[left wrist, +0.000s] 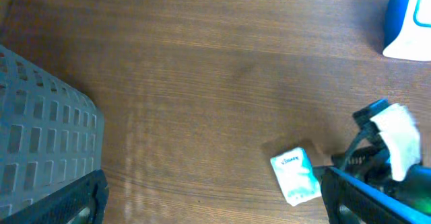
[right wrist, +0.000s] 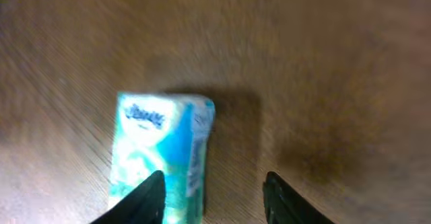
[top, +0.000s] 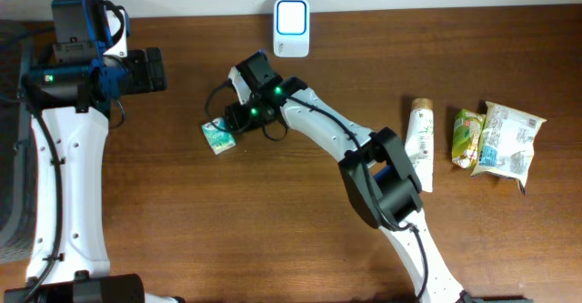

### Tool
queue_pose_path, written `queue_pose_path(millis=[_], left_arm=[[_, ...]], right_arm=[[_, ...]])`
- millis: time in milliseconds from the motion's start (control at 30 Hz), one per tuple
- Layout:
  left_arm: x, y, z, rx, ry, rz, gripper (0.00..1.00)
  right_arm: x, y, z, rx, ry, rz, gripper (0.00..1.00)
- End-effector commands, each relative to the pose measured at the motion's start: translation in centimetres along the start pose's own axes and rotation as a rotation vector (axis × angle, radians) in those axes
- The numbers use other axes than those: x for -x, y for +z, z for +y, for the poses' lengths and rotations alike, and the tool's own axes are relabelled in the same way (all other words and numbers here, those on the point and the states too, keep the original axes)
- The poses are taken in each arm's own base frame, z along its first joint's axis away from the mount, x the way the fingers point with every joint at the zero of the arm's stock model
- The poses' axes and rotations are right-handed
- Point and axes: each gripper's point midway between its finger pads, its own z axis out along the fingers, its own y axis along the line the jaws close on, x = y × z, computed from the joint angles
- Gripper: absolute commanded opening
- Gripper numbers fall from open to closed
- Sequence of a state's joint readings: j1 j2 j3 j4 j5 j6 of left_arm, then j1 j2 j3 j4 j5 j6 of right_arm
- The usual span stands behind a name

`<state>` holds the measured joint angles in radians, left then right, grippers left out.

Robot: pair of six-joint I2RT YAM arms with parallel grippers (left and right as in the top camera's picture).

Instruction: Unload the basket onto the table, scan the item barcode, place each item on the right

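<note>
Plainly, the small teal-and-white packet lies flat on the wooden table, left of centre and well apart from the white scanner at the far edge; nothing holds it. The right gripper hangs just over it, jaws partly apart, one finger above the packet's edge and the other over bare wood; the left gripper sits off to the side, spread wide and empty. A tube, a green sachet and a pale bag lie far to the right. I judge the scan not yet done; grasping, lifting and showing the barcode to the scanner are all left; no barcode shows here.
</note>
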<state>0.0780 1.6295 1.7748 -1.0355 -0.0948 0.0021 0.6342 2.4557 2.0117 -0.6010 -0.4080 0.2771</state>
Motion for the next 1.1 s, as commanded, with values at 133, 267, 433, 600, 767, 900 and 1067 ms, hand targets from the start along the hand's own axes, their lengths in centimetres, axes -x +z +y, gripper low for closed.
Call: queue_pose_path(millis=[133,267,433,600,767,900,1067], left_arm=[[0.3,-0.7,0.3,0.008,-0.013,-0.020,0.99],[0.3,-0.7,0.3,0.008,-0.013,-0.020,0.99],[0.3,-0.7,0.3,0.008,-0.013,-0.020,0.99],[0.3,-0.7,0.3,0.008,-0.013,-0.020,0.99],[0.3,-0.8,0.3,0.008,-0.013,-0.020,0.99],[0.3,-0.7,0.3,0.009,-0.013,-0.020,0.99],[0.3,-0.8,0.3,0.008,-0.013,-0.020,0.99]], right_arm=[[-3.0,1.4,2.0,0.027,-0.024,0.096,0.35],[-3.7,1.5,3.7,0.095,-0.027,0.126,0.32],[-3.5,1.5,3.9,0.101,-0.030,0.115,0.23],[-3.0,2.2,3.1,0.067,0.008,0.091,0.30],[-3.3,2.7,2.8,0.061,0.035,0.096,0.28],[-3.4,2.7,2.8,0.060,0.036,0.101,0.04],[-3.1,0.0,1.9,0.042,-0.005,0.118,0.04]])
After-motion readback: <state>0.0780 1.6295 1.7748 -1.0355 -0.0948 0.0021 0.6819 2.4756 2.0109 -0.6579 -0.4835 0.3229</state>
